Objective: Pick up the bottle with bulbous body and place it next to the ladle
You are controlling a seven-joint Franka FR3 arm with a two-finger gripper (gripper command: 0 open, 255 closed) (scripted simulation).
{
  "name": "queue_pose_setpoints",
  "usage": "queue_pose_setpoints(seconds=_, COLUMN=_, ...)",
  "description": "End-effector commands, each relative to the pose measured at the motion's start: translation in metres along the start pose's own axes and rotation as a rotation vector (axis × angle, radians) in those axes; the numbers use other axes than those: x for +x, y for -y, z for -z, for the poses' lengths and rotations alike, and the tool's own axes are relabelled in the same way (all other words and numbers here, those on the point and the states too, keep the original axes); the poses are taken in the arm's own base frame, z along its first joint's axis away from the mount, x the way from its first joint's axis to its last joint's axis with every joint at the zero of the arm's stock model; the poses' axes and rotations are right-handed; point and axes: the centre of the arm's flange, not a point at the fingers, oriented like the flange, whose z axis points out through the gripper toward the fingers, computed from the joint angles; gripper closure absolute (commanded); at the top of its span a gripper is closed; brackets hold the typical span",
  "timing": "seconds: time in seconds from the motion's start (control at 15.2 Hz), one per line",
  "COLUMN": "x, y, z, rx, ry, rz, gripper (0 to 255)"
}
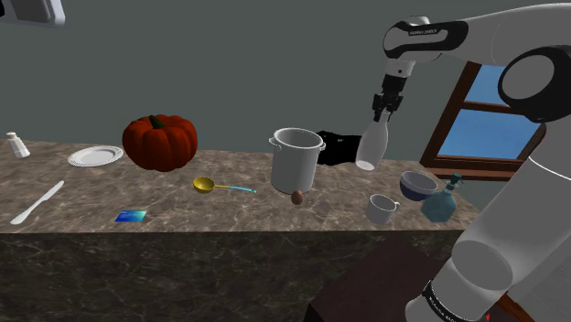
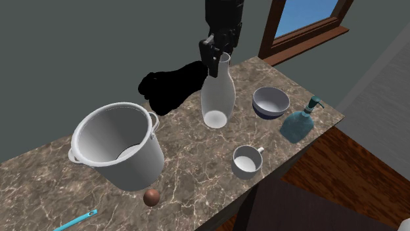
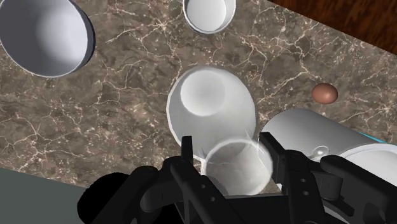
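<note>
Your gripper [image 1: 381, 108] clasps the bottle [image 1: 371, 146] by its neck; long axis near vertical, base below the gripper.

We count one pot [image 1: 295, 160] and place the rest by it. To the shoulder view's right of the pot we find two bottles, a white bottle [image 1: 371, 146] and a teal pump bottle [image 1: 441, 201], plus one bowl [image 1: 417, 186], one mug [image 1: 381, 209] and one black shape [image 1: 339, 148]. Just in front of the pot lies one brown egg-like ball [image 1: 297, 197]. To the shoulder view's left of the pot we tally one ladle [image 1: 209, 186], one pumpkin [image 1: 160, 142], one plate [image 1: 95, 156], one blue card [image 1: 131, 217], one knife [image 1: 37, 202] and one shaker [image 1: 16, 144].
</note>
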Motion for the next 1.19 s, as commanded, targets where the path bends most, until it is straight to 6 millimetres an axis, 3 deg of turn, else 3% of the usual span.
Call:
queue_pose_setpoints(seconds=0.0, x=-0.001, y=0.000, z=0.011, rx=0.000, ry=0.000, rz=0.000, gripper=255)
queue_pose_setpoints(seconds=1.12, x=-0.003, y=0.002, z=0.100, rx=0.000, ry=0.000, rz=0.000, gripper=255)
